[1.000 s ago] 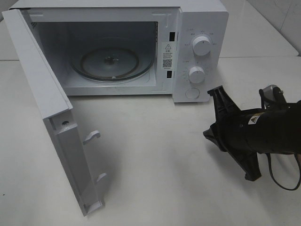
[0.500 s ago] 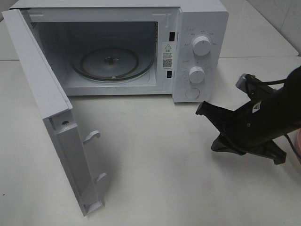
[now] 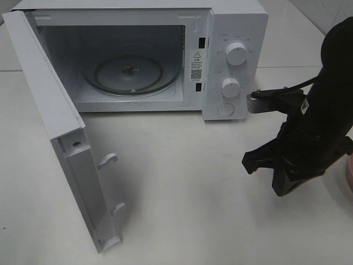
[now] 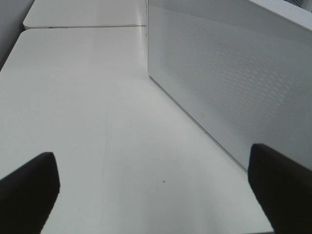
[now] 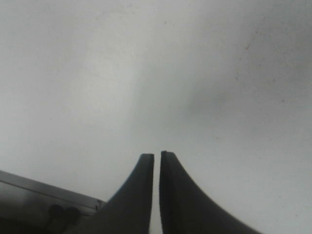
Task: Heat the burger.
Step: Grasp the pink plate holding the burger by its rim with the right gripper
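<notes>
– White table [image 3: 182,182] takes up most of it. White microwave [image 3: 234,22] at the back, door [image 3: 49,110] swung wide to the left, glass turntable [image 3: 129,74] bare inside.

– And the burger?

– Not in any view. Only a pink sliver [image 3: 349,171] at the right edge of the high view, probably a plate rim. My guess is the burger sits on it, off frame, but I can't confirm that.

– Pincers?

– Fingers of the right gripper [image 5: 157,155] are all but pressed together. There's a hairline slit and nothing pinched. It hangs over bare table off the microwave's right front corner, near the pink sliver. The left gripper [image 4: 153,170] is spread wide and holds nothing, low beside the door's perforated face.

– Step?

– Reads as going for the burger, with the task barely begun. To do it well:
  - Spread the fingers fully before coming down.
  - Take the burger low across bun and patty so the layers don't slide.
  - Squeeze lightly and carry it level.
  - Go in over the sill, clear of the door edge and latch hooks [image 3: 107,160].
  - Set it down at the centre of the turntable.
  - The left arm wants to be clear of the door's swing.
</notes>
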